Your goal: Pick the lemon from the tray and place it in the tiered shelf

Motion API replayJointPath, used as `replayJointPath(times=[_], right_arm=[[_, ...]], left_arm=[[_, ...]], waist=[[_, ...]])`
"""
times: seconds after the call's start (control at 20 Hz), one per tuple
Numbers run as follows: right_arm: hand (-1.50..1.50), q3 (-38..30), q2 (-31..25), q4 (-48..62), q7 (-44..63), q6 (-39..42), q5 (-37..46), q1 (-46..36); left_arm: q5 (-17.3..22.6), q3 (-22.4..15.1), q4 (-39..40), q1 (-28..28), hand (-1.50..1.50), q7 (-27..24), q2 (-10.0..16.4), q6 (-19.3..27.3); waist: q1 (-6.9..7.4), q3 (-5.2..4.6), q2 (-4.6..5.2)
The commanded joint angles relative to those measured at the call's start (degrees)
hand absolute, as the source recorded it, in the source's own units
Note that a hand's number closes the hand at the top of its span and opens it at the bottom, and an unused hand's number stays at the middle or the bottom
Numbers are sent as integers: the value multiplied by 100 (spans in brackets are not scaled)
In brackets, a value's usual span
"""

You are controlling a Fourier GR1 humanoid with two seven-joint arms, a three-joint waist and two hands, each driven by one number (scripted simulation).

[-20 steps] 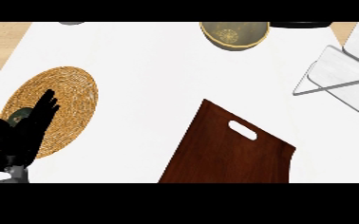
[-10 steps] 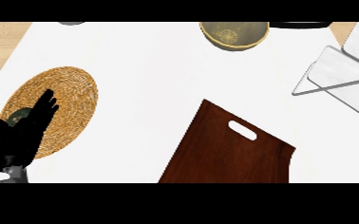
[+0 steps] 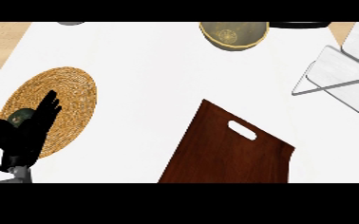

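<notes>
At lower left, left robot hand (image 3: 32, 130) released, fingers straight and pointing up the view, laid over the near edge of a round woven mat (image 3: 70, 95) on the white table (image 3: 154, 61). Just beside the fingers, on the mat's left part, a dark green rounded thing (image 3: 23, 115), partly hidden by the hand. At lower centre, a dark wooden board (image 3: 224, 156) with a handle slot (image 3: 242, 129), set at a slant and well apart from the mat. At the top edge, an olive bowl (image 3: 256, 37) with a yellowish round pattern on its inside. At far right, the pale, wire-framed tiered shelf (image 3: 329, 73), cut off by the view's edge.
</notes>
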Motion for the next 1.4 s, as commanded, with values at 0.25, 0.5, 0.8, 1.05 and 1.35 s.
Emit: replayJointPath(times=[0.25, 0.5, 0.8, 1.05, 1.35], right_arm=[[-150, -844, 163, -45, 147, -106, -995, -240], [-150, -1389, -101, -122, 180, 69, -1647, -279], [-150, -2250, -265, -1347, 765, 439, -2547, -82], [-150, -3489, -1023, -1634, 1207, 1209, -3101, 483], [-150, -5165, -2156, -1249, 1817, 2707, -3899, 1006]], left_arm=[[102, 192, 4, 112, 0, -4, 123, -212], [-87, 30, -548, 322, 0, 168, -106, 52], [-3, 186, -130, 180, 0, 15, 4, -122], [-100, 219, -13, 226, 0, -117, -116, 47], [84, 345, -220, 412, 0, 130, -6, -94]], waist=[[-14, 19, 1], [-10, 21, -3], [-121, 17, -33], [-243, 19, -50], [-393, 22, -107]])
